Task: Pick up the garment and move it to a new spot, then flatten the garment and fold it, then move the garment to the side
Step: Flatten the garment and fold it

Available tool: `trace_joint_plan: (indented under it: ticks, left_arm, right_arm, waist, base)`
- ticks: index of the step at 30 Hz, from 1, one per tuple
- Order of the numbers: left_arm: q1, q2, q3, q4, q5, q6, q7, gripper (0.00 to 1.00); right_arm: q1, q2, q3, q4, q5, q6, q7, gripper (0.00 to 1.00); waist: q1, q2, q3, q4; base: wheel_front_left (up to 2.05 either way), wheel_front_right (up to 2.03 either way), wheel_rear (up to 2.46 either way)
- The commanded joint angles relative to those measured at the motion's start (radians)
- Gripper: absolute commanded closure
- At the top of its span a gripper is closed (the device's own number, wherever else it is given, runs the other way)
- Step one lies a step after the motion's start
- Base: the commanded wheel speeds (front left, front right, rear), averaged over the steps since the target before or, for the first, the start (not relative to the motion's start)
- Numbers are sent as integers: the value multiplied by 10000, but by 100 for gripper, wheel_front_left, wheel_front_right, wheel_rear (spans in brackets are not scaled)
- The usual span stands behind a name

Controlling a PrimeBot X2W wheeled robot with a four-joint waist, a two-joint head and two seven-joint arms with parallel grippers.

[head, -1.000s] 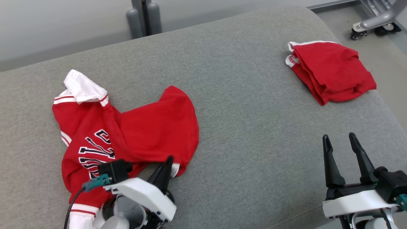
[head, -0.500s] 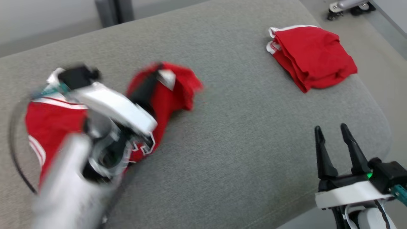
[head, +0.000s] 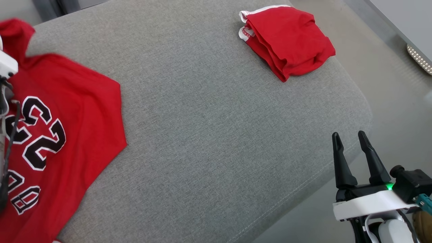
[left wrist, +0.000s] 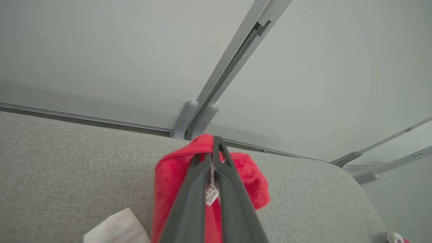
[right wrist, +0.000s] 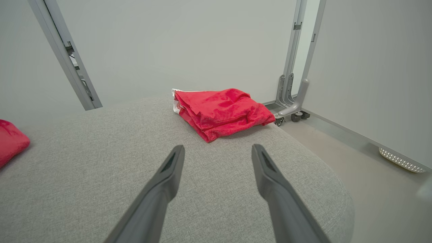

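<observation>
The left gripper [left wrist: 216,148] pinches 1 corner of the red jersey [head: 67,111], letting it hang open over the cushion's [head: 219,135] left side (probably for flattening). The right gripper [head: 351,141], jaws wide and empty, waits near the right edge.

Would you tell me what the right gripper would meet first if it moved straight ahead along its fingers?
Probably the folded red garment, lying dead ahead of the open right gripper; the grey cushion might come first if the fingers slope down, as depth is unclear.
</observation>
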Motion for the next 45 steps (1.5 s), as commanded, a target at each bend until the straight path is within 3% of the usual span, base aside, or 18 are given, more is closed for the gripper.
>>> trace_joint_plan:
  ticks: [1, 2, 5, 8, 14, 18, 21, 24, 30, 34, 37, 39, 40, 42, 45]
  left_arm:
    - [-3, 0, -14, 17, 48, -90, -87, 25]
    - [50, 8, -60, 149, 73, -199, -151, 0]
    - [319, 30, -398, 117, 291, -666, -288, 0]
    - [576, 456, -1030, -496, 1005, -943, -474, 0]
    - [2110, 672, -1895, -3153, 1799, -315, -185, 0]
    - [3356, 165, -2912, -5344, 2129, 216, 392, 0]
    - [3812, -383, -3708, -6215, 2380, 532, 661, 0]
    - [3977, -934, -4476, -5937, 2591, 524, 890, 0]
    - [3427, -1812, -5203, -3919, 2744, 275, 968, 0]
    - [3011, -1936, -5409, -2661, 3054, 292, 920, 0]
    - [2536, -1840, -5550, -1506, 3551, 553, 717, 0]
    - [2506, -1924, -5524, -937, 3464, 449, 606, 0]
    - [2506, -1942, -5556, -691, 3437, 362, 648, 4]
    - [2453, -1914, -5620, -288, 3369, 134, 694, 100]
    - [2459, -2140, -5420, -171, 2950, -271, 468, 100]
  right_arm:
    - [33, -44, -37, 34, 28, -3, 0, 0]
    - [32, -44, -71, 36, 44, -3, 0, 0]
    - [18, -44, -210, 1, -38, -3, -1, 0]
    - [19, -44, -386, -56, -242, -3, -1, 0]
    - [204, -50, -691, -182, -593, -3, -1, 0]
    - [236, -50, -619, -220, -722, -3, -1, 0]
    - [157, -47, -505, -226, -768, -3, -1, 0]
    - [94, -50, -433, -218, -751, -3, -1, 0]
    - [95, -47, -363, -162, -795, -3, 1, 0]
    - [138, -44, -325, -128, -750, -3, 1, 0]
    - [196, -47, -295, -110, -669, -3, -1, 0]
    - [249, -47, -329, -115, -601, -3, 1, 0]
    - [283, -45, -361, -116, -588, -3, 1, 0]
    - [336, -45, -386, -122, -580, -3, 1, 0]
    - [424, -45, -440, -104, -589, -3, 1, 0]
  waist:
    - [0, 0, 1, 16]
    - [0, 0, -8, 55]
    - [0, 0, -93, 314]
    - [0, 0, -235, 675]
    - [0, 0, -619, 1553]
    - [0, 0, -716, 1946]
    - [0, 0, -723, 2043]
    - [0, 0, -716, 2028]
    - [0, 0, -719, 1712]
    - [0, 0, -728, 1516]
    - [0, 0, -766, 1323]
    - [0, 0, -797, 1256]
    - [0, 0, -813, 1245]
    - [0, 0, -839, 1242]
    - [0, 0, -865, 1285]
  base:
    - [0, 0, 0]
    - [0, 0, 0]
    - [0, 0, 0]
    - [0, 0, 0]
    - [0, 0, 0]
    - [0, 0, 0]
    - [0, 0, 0]
    - [0, 0, 0]
    - [0, 0, 0]
    - [0, 0, 0]
    - [0, 0, 0]
    - [0, 0, 0]
    - [0, 0, 0]
    - [0, 0, 0]
    - [0, 0, 0]
